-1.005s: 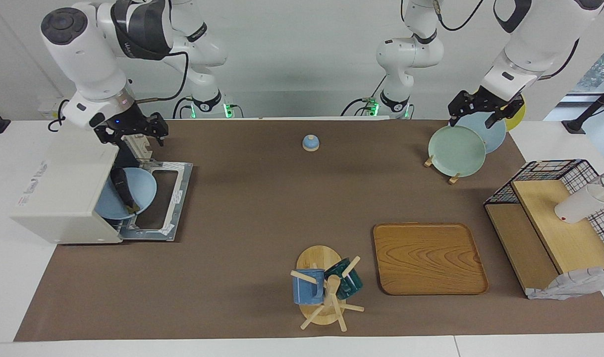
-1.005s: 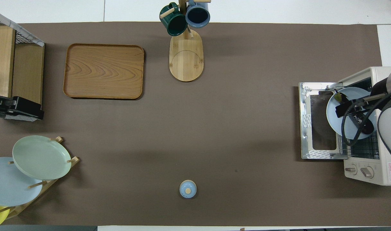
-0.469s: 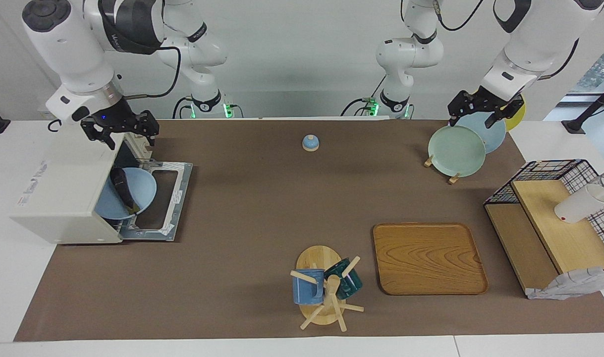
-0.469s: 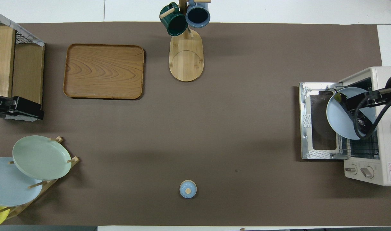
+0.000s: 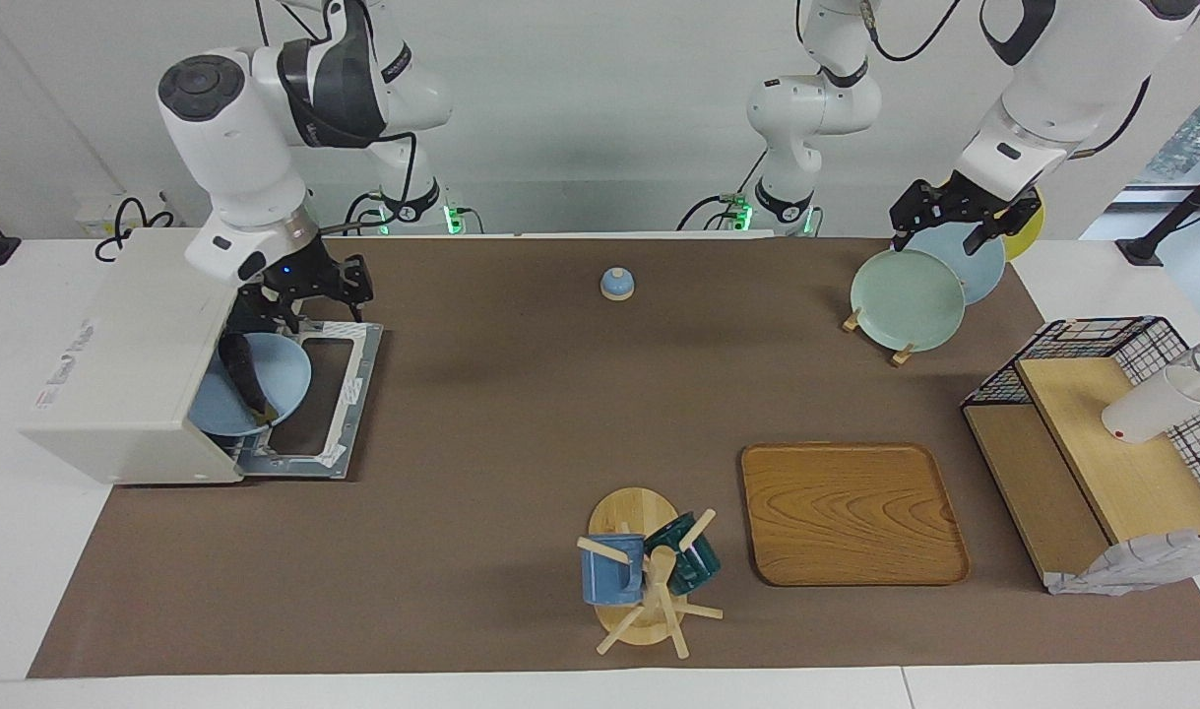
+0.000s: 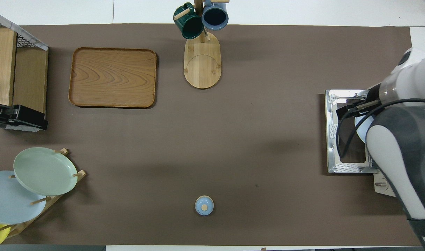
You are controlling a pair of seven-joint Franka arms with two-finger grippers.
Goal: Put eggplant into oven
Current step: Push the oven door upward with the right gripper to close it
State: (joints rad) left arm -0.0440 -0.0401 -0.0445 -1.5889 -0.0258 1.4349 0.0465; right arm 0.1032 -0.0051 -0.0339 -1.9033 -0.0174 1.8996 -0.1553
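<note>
Eggplant [image 5: 241, 370] lies on blue plate [image 5: 283, 379] at oven [image 5: 127, 379] mouth, overhanging the lowered door. Right gripper [image 5: 309, 286] above the door's outer half, apparently empty, finger spread unclear; left gripper [image 5: 959, 219] unclenched beside plate rack [image 5: 900, 353].

At the right arm's end of the brown-covered table [image 5: 521, 414], a boxy cream-white toaster oven [image 5: 127, 374] stands with its glass door [image 5: 329, 394] folded down flat, and a pale blue round plate [image 5: 265, 389] sits partly inside its mouth with a glossy dark purple eggplant [image 5: 243, 372] lying on it. The right gripper [image 5: 309, 288] hangs empty over the opened door, just above the plate, while the left gripper [image 5: 954, 219], fingers spread and empty, waits beside a wooden rack of upright plates [image 5: 905, 298] in pale green, blue and yellow. Farther from the robots are a wooden mug tree [image 5: 649, 581] with a blue and a dark green mug, a rectangular wooden tray [image 5: 851, 512] and a wire-and-wood shelf [image 5: 1092, 443]; a small blue domed lid [image 5: 617, 284] lies near the robots.
</note>
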